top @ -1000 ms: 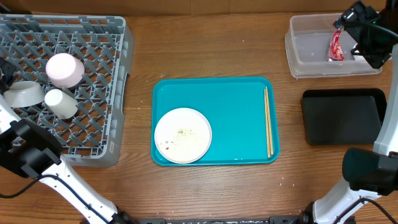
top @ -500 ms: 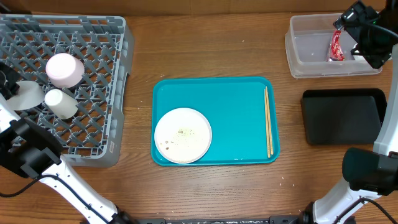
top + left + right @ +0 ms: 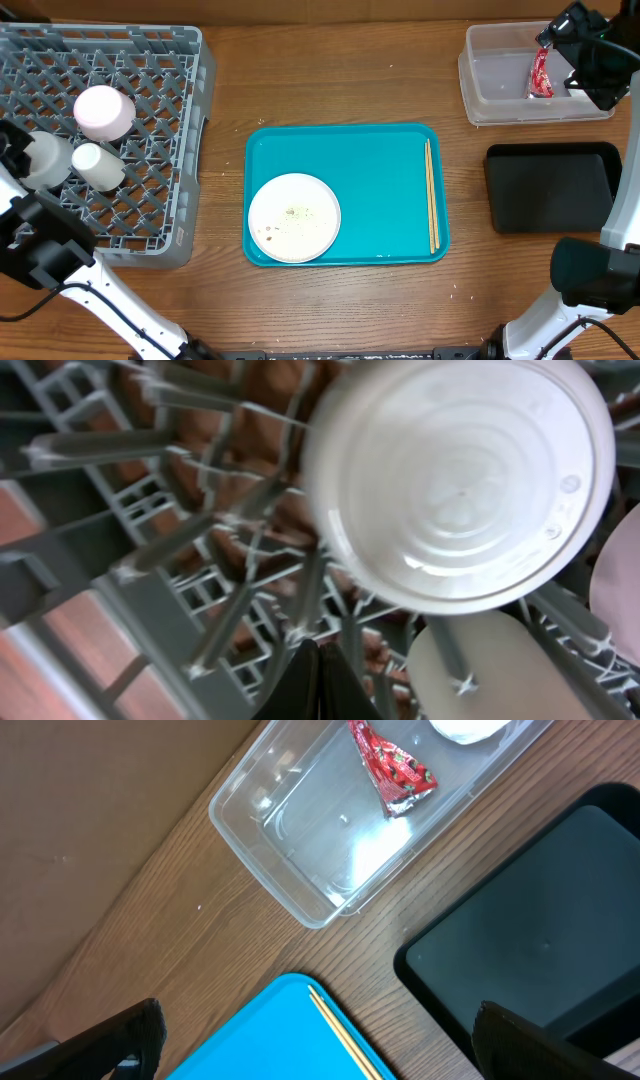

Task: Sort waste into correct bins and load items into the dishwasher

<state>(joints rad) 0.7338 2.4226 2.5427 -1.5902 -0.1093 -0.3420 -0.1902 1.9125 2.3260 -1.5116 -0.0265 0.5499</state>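
The grey dish rack [image 3: 150,70] at the left holds a pinkish-white bowl [image 3: 104,111] turned upside down, a small white cup [image 3: 98,166] and a pale bowl [image 3: 42,158]. My left gripper [image 3: 14,148] is at the rack's left edge beside that pale bowl. Its fingers [image 3: 318,685] are shut with nothing between them, just under the bowl's round base [image 3: 460,470]. The white plate [image 3: 294,217] with crumbs and the chopsticks [image 3: 431,195] lie on the teal tray [image 3: 345,160]. My right gripper [image 3: 320,1050] hangs open, high by the clear tub [image 3: 300,840], which holds the red wrapper [image 3: 392,768].
A black tray [image 3: 550,185] sits right of the teal tray, below the clear tub [image 3: 500,80]. A white napkin [image 3: 465,728] shows at the tub's far end. Both arm bases stand at the table's front edge.
The pale bowl at the rack's left edge has shifted slightly toward the front and settled with its base turned up. My left arm moved a little with it. The right arm is still.
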